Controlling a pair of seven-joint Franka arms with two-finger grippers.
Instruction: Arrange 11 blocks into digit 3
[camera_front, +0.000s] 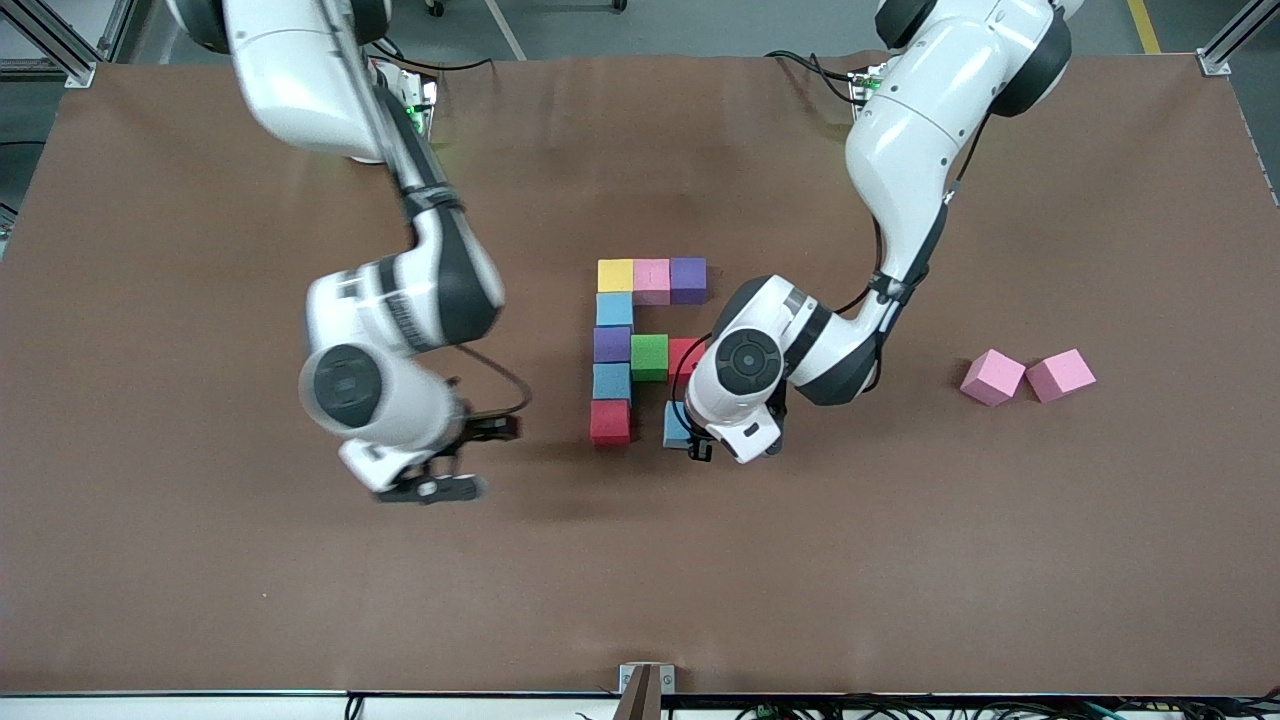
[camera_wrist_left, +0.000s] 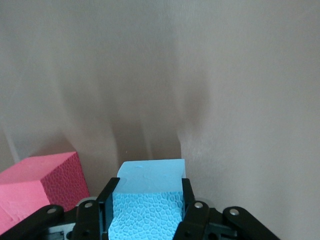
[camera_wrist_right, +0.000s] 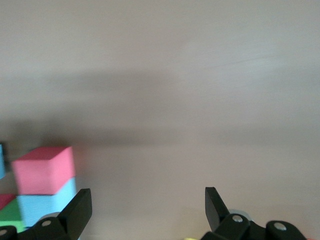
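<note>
Left wrist view: pebbled foam blue cube (camera_wrist_left: 148, 202) between left hand (camera_wrist_left: 148, 210) fingers

Nine blocks form a partial figure on the brown table (camera_front: 200, 600); the left gripper (camera_front: 697, 447) reaches a blue block (camera_front: 676, 424) (partly hidden) beside the end red block (camera_front: 610, 421).

A brown matte table covering (camera_front: 200, 600) spans the view; a small metal bracket (camera_front: 646, 690) sits at its edge nearest the front camera.
</note>
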